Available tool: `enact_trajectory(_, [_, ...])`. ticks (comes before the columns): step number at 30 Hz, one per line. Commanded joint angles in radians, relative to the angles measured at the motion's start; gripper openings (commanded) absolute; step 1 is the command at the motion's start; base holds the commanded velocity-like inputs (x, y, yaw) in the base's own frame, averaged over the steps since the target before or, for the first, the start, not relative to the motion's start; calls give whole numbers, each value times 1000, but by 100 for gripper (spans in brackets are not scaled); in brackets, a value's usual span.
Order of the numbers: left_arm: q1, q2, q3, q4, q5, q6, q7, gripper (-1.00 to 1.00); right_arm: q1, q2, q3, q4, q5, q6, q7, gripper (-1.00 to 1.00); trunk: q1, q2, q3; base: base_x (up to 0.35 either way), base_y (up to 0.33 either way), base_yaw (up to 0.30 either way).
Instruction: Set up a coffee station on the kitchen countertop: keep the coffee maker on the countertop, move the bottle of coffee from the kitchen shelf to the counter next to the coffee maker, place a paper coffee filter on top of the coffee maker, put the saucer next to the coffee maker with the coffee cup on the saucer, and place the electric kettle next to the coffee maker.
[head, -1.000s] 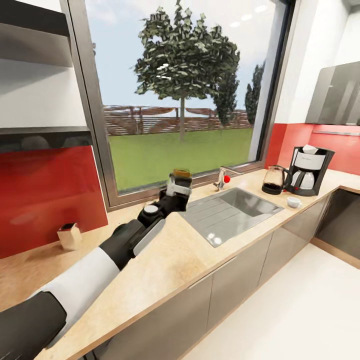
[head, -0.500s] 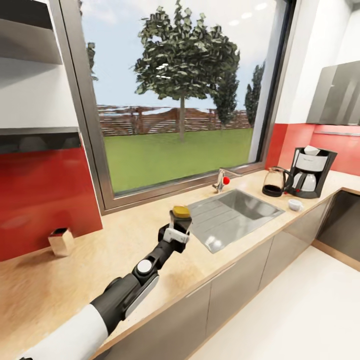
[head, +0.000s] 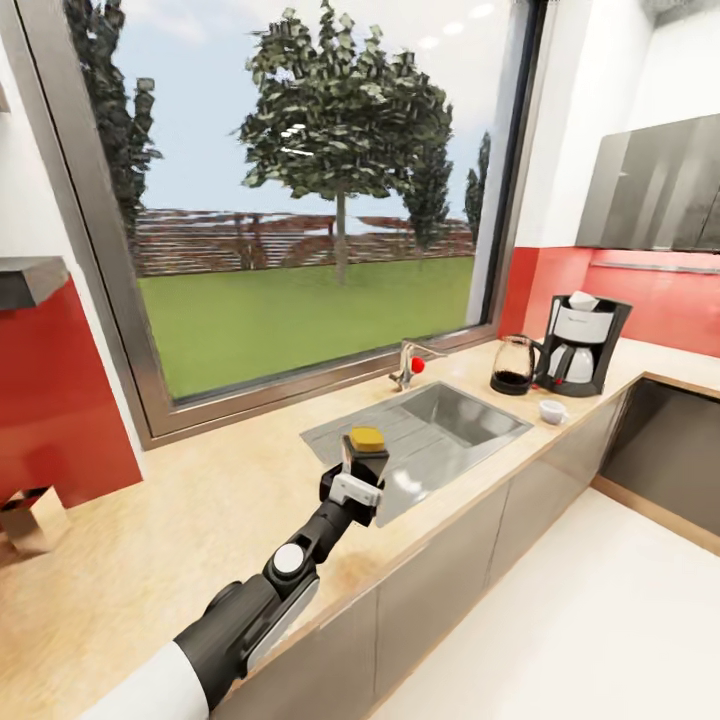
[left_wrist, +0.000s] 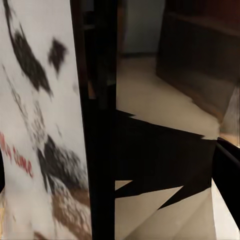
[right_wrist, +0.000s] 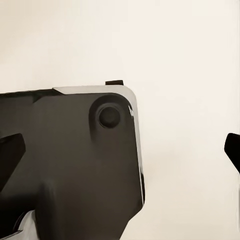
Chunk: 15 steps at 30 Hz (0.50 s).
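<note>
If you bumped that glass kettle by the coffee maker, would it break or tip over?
It might break: the kettle looks like clear glass. It probably wouldn't tip easily, since it is squat and wide-bottomed with dark liquid low inside. A push would likely slide it along the smooth countertop.

The wooden countertop (head: 200, 520) carries a sink (head: 440, 425), kettle (head: 514, 366), coffee maker (head: 583, 343) and cup (head: 552, 409).

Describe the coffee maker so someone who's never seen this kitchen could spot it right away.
Follow the countertop past the sink toward the far corner by the red wall. The coffee maker stands there, a boxy black machine with a white front and a paper filter on top; the kettle beside it is rounder, with clear sides.
</note>
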Motion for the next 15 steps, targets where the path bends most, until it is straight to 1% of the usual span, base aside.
enact_trajectory(1, [-1,1,-4,0,8,-5,7,-100,0,0,-6,1,-1,-4,1,100,1,-1,0,121,-257,-261])
enact_trajectory(15, [0,1,-4,0,8,-5,7,-100,0,0,-6,1,-1,-4,1,100,1,-1,0,119,-262,-261])
